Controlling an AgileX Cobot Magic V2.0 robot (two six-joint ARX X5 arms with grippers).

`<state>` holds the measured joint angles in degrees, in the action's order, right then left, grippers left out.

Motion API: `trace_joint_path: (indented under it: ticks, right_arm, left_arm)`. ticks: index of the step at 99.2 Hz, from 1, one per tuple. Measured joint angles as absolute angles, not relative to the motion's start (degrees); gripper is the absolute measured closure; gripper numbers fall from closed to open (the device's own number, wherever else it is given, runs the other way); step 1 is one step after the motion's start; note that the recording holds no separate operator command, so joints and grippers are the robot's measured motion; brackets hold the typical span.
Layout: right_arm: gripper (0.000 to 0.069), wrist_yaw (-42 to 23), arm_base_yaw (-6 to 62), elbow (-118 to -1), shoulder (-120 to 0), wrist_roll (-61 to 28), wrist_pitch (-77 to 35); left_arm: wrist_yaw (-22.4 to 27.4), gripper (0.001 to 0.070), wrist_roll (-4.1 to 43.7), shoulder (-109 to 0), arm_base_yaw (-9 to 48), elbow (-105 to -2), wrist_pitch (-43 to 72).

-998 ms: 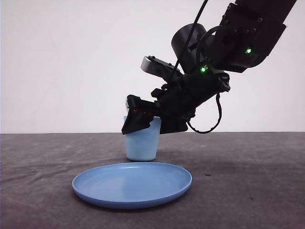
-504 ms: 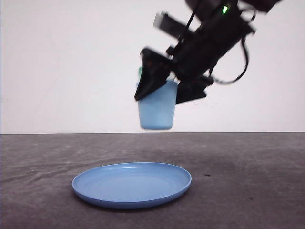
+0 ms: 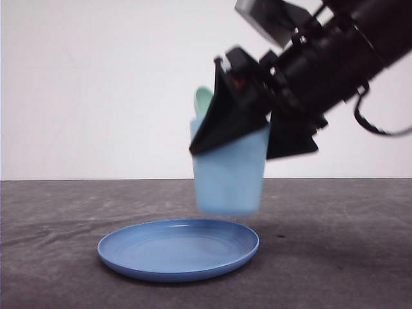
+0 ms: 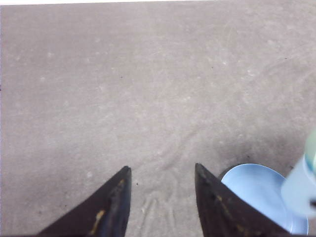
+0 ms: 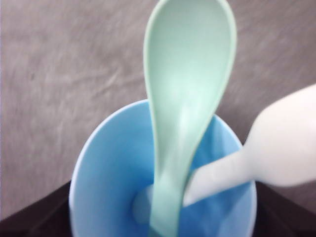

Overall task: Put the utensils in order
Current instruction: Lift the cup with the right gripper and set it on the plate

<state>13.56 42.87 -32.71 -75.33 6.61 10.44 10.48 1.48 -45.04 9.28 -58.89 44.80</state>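
Two utensils in cup [image 3: 230, 180], R hand [image 3: 248, 138] gripping.

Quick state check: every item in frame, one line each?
cup: lifted off the table, held by right gripper
spoon: standing in cup, bowl end up
white utensil: leaning in cup
plate: flat on table, nothing on it
left gripper: jaws open, nothing between them
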Motion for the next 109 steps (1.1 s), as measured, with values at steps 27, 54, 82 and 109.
trace_joint_path:
  ticks: [27, 54, 82, 109]
  right_arm:
    - [0.0226, 11.77, 46.61, -32.40, -80.88, 5.06, 18.57]
    - [0.0226, 11.22, 47.68, -32.40, -86.41, 4.71, 25.82]
    - [0.0226, 10.02, 47.68, -32.42, -88.25, 4.69, 26.83]
    - [0.0033, 10.11, 47.66, -32.42, -88.44, 4.71, 26.17]
  left_arm:
    - [10.48, 0.0473, 1.45, -45.04, 9.26, -58.89, 44.77]
    - [10.48, 0.0473, 1.48, -45.04, 9.26, -58.89, 44.75]
    - [10.48, 0.0473, 1.48, -45.04, 9.26, -58.89, 44.77]
    - [10.48, 0.0473, 1.45, -45.04, 9.26, -58.89, 44.75]
